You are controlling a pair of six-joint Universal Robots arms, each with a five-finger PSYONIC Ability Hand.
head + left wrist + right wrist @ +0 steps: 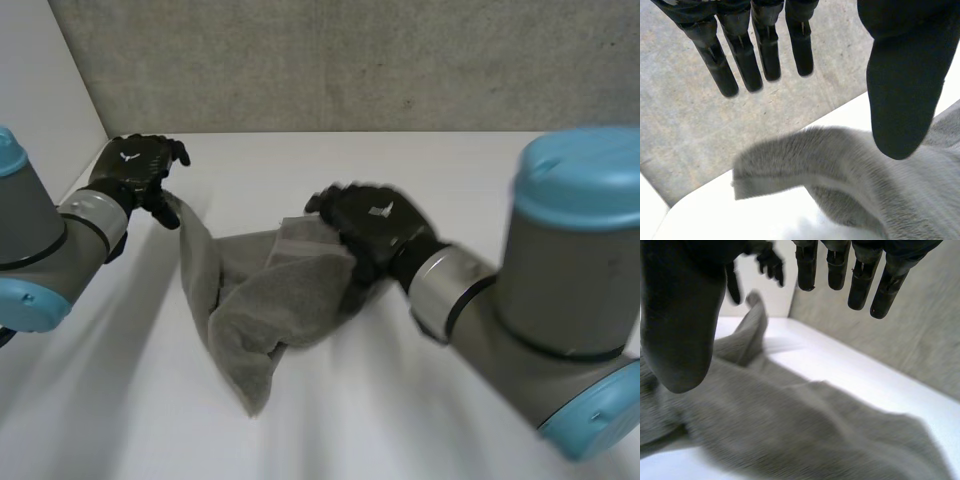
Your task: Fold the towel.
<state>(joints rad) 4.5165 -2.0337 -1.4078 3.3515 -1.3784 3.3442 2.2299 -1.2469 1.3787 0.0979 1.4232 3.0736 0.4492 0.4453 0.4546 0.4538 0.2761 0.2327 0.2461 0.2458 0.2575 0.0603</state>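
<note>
Grey towel [270, 290] is bunched on the table [430, 410] between my two hands, not flat. One corner is pulled up into a peak that reaches the left hand [135, 172], right at its thumb. The rest slopes down from there toward the right hand [372, 225], and a loose flap lies on the table on the robot's side of both hands.

Left hand is raised off the table. In its wrist view the fingers [742, 60] are straight and well apart from the thumb [900, 90], so the hand is apart, not clamped. The towel runs under the palm and passes behind the thumb tip, with a folded edge sticking out beneath the fingertips. I can't tell whether the cloth touches the thumb or only sits behind it.

Right hand is over the towel's other end, palm facing the bunched cloth. Its wrist view shows fingers [860, 285] straight and thumb [680, 320] off to the side with nothing pinched, so it is also apart. The towel lies under its palm and spreads past the fingertips. Beyond those fingertips I see the left hand with the towel peak just under it. Grey wall [350, 60] stands behind the table.
</note>
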